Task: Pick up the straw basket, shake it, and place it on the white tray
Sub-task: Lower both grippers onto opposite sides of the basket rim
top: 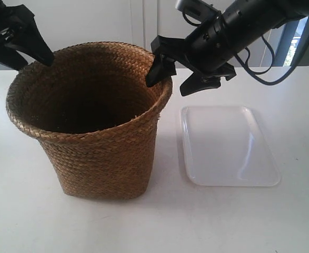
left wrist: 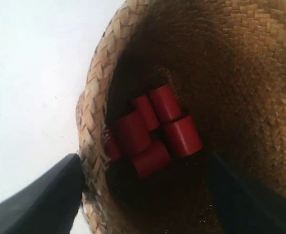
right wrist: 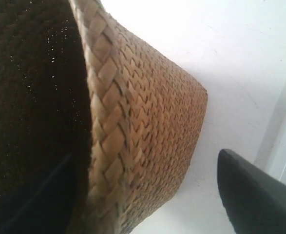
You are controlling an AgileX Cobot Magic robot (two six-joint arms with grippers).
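Where the basket stands: left of centre in the exterior view, upright with its base on the white counter, not on the tray.
Basket look: golden-brown braided straw with a wide round rim, a narrower base and a dark inside.
Inside the basket: several red cylinders lie bunched together at the bottom, seen in the left wrist view.
Tray: white, glossy and shallow with rounded corners. It lies flat on the counter right of centre, near the basket's base but apart from it.
Left pincer: spread wide across the braided rim, with one black finger outside just beside the rim and the other inside the basket. It pinches nothing.
Right pincer: also spread wide across the rim, with one finger inside against the dark wall and the other outside, well apart from the woven side. It pinches nothing.
Arm at the exterior view's left: comes in from the upper left corner, its fingers at the rim's far left edge.
Arm at the exterior view's right: comes in from the upper right, with one finger over the basket's mouth and one outside the rim at its far right edge.
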